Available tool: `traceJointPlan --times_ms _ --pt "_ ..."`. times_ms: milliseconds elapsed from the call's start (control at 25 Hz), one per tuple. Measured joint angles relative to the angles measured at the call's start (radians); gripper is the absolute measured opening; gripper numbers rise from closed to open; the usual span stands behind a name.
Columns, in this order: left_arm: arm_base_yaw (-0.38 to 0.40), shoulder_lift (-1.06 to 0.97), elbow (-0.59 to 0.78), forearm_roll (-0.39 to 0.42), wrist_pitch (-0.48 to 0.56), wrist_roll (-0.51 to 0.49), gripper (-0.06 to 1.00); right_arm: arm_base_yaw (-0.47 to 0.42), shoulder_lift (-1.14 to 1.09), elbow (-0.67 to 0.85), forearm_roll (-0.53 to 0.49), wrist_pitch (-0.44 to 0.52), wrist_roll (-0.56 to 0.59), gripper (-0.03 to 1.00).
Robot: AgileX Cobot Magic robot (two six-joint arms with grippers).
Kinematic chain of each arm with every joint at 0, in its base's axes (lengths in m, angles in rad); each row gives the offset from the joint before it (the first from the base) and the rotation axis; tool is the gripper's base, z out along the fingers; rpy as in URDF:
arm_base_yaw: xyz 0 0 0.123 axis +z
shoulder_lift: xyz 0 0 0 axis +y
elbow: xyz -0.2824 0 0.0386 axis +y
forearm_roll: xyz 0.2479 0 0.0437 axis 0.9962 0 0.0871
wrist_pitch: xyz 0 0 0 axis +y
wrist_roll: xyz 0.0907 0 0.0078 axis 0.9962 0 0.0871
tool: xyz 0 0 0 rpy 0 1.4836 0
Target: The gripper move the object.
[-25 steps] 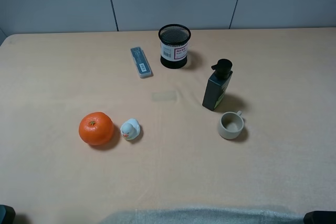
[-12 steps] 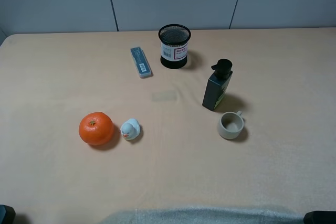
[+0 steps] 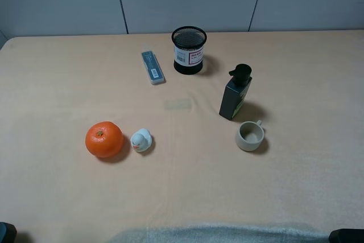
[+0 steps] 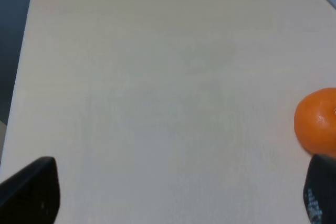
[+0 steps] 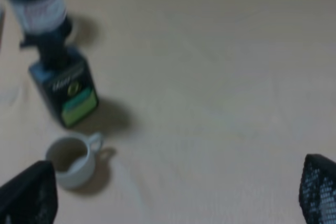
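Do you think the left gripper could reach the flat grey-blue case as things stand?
Probably yes: the left gripper is open, and the case lies flat in the open, apart from the mesh cup, with bare table on its near side.

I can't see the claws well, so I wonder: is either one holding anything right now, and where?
Nothing is held. The left tool and right tool are both open over bare table, and the grey-blue case lies untouched beside the mesh cup.
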Motion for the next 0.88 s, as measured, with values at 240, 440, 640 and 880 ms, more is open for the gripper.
traceJointPlan --times_ms 240,440,640,880 --pt "0.000 0.000 0.000 0.000 0.000 0.000 0.92 -0.117 -0.032 0.023 0.047 -0.012 -0.039 0.69" --pt "0.000 0.000 0.000 0.000 0.000 0.000 0.92 -0.128 -0.032 0.024 0.048 -0.018 -0.045 0.69" --pt "0.000 0.000 0.000 0.000 0.000 0.000 0.92 -0.131 -0.032 0.024 0.048 -0.019 -0.045 0.69" --pt "0.000 0.000 0.000 0.000 0.000 0.000 0.92 -0.131 -0.032 0.024 0.048 -0.019 -0.045 0.69"
